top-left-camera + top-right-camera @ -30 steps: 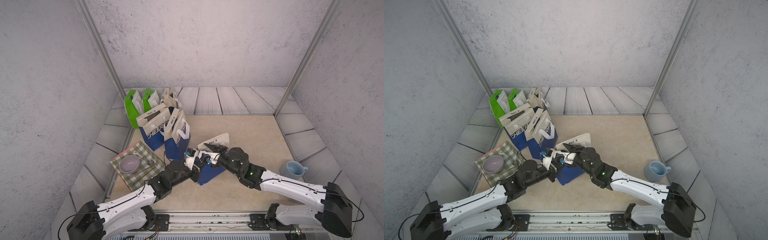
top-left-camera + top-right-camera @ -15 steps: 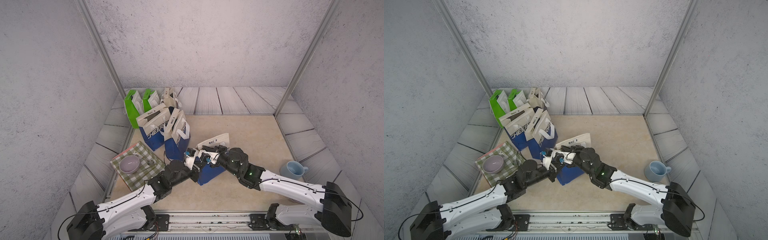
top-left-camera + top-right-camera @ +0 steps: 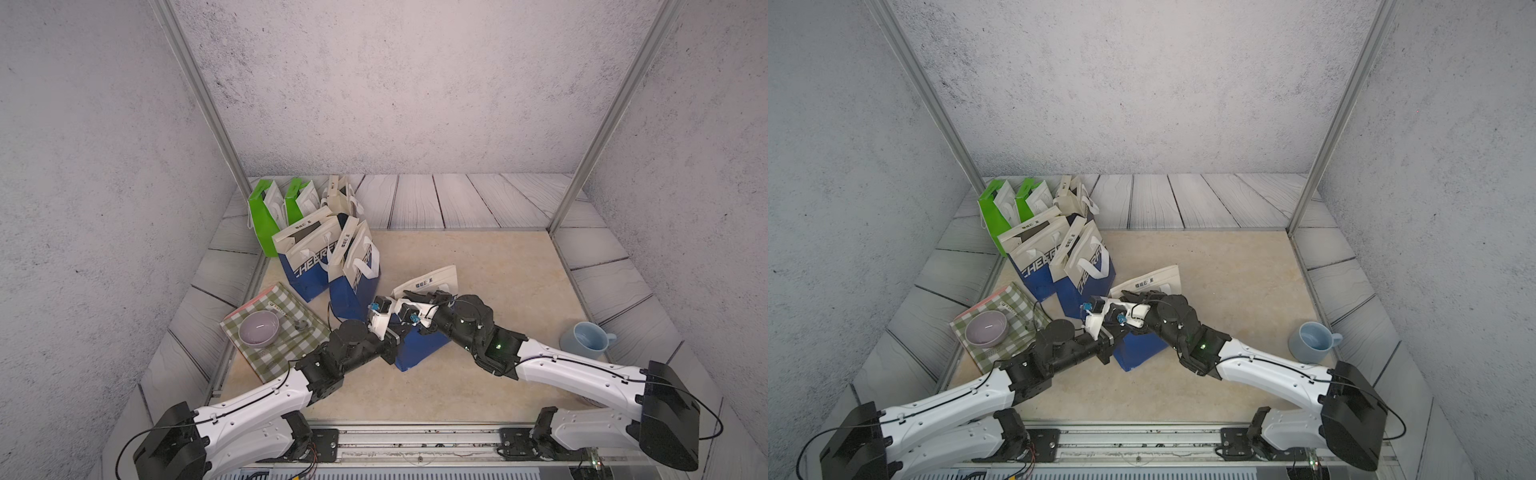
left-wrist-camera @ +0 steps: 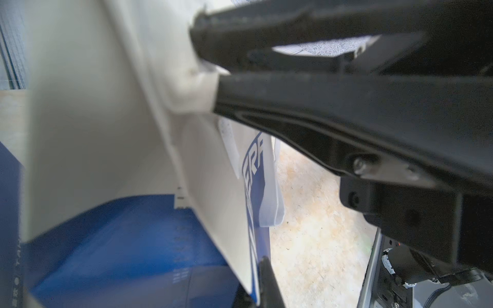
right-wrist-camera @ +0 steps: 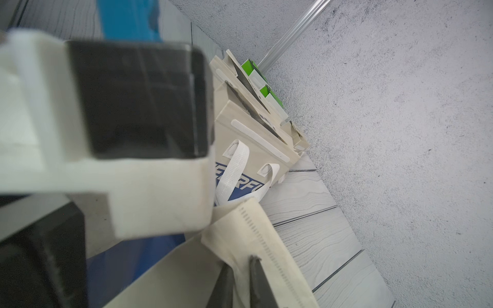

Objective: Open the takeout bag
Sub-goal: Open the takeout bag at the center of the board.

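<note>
**Step in hand.** Both grippers are pinching the mouth of the takeout bag, which is not yet open. The next move is calling for the two held edges to be drawn apart slowly, without either pinch slipping and without lifting the base off the worktop.

**Left of the frame.** In both top views a checked cloth is lying on the worktop. It is carrying a purple bowl, which appears empty, with a spoon just beside it. Toward the upper left, two green bags and several blue-and-cream bags are standing close together. Their mouths are partly gaping, but any contents cannot be made out.

**Centre.** The takeout bag is leaning on its blue base, with one cream upper panel folding toward the back of the frame.
- The left gripper is clamping fully closed on a cream edge of the bag.
- The right gripper is standing narrow. The stitched cream rim is passing between its fingers, so it is judged to be gripping that rim.
- The two arms are hiding the bag's interior, so what it holds cannot be told.

**Right of the frame.** A blue mug is standing well apart from the bag, apparently empty.
</note>
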Controlling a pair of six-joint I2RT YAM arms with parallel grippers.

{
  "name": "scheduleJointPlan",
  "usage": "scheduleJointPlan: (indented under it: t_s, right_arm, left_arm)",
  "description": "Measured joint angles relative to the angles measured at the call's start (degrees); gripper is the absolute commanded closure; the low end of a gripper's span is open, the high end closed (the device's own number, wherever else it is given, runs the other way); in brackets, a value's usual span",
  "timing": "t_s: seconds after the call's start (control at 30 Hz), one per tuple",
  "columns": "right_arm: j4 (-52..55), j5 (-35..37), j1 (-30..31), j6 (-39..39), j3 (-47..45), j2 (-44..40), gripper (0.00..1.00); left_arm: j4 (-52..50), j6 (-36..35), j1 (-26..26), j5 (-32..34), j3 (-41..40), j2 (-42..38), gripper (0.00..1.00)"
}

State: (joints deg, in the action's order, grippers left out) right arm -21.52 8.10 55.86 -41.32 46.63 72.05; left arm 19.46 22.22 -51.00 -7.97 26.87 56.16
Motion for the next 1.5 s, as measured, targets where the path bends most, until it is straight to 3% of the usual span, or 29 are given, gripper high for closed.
scheduleJointPlan:
  t_s: [0.1,0.37,1.5]
  right_arm:
    - [0.52,-0.13,0.0,0.52,0.46,0.15,1.0]
    - [3.65,-0.33,0.0,2.54,2.27,0.15,1.0]
    - [14.14,-1.55,-2.45,24.22,9.35,0.15,1.0]
  left_arm:
    - [0.04,-0.15,0.0,0.0,0.0,0.0,1.0]
    - [-0.02,-0.33,0.02,-0.07,0.0,-0.57,1.0]
    - [0.04,-1.27,0.04,1.33,-1.33,-2.58,1.0]
